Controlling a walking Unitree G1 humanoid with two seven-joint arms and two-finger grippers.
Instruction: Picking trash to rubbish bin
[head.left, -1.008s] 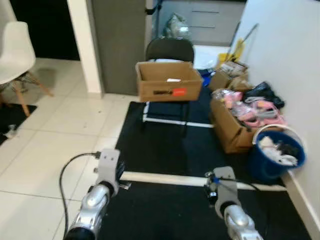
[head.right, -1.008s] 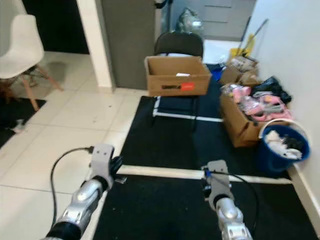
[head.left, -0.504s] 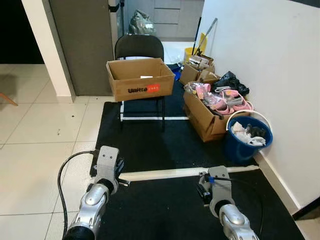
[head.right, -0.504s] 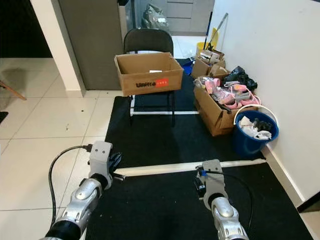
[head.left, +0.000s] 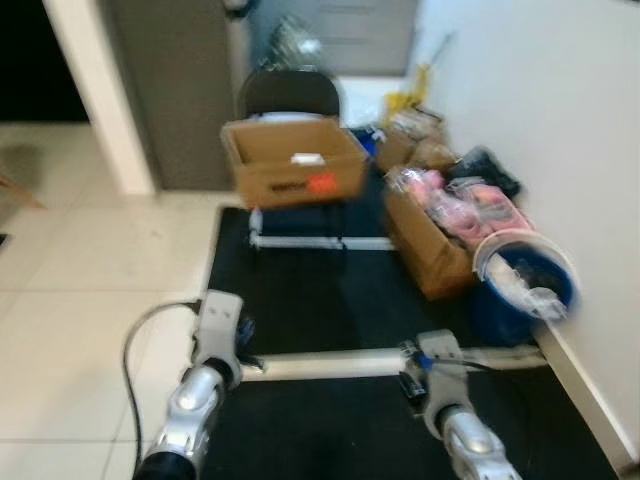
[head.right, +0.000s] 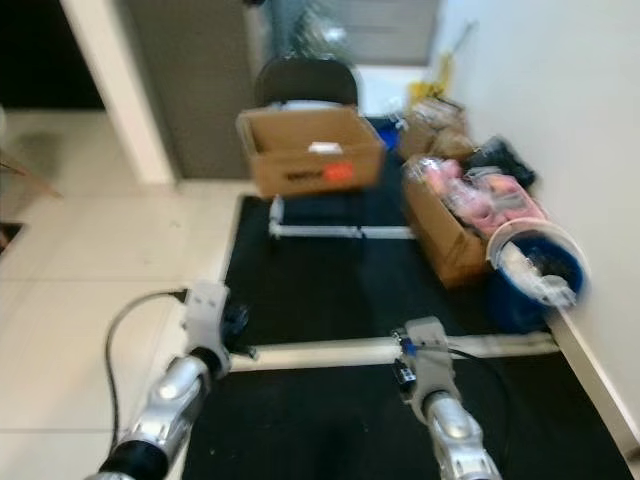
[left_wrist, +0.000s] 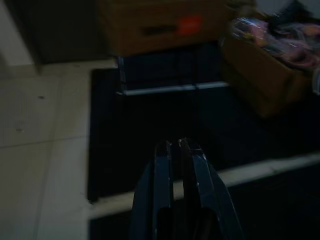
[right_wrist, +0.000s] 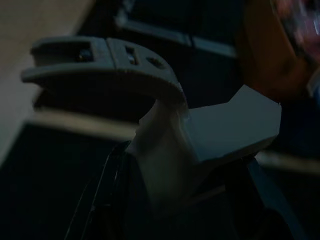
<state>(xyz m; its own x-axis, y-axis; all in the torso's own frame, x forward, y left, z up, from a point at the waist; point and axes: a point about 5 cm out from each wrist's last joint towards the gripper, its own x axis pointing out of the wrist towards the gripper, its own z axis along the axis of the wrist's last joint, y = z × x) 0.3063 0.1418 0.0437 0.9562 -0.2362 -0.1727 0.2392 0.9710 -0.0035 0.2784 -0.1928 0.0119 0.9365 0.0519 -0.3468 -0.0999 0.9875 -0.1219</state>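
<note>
Risk: walking blind toward the bin with a grey plastic part held.
Left hand (left_wrist: 180, 150) is closed and empty; right hand (head.right: 418, 345) holds a grey plastic part. Blurred views risk collision with open box (head.left: 440, 262) before blue bin (head.left: 520, 295) by the mat's far right edge.

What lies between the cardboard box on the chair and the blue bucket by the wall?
In the left eye view, an open cardboard box of pink things stands on the black mat between the box on the chair and the blue bucket.
</note>
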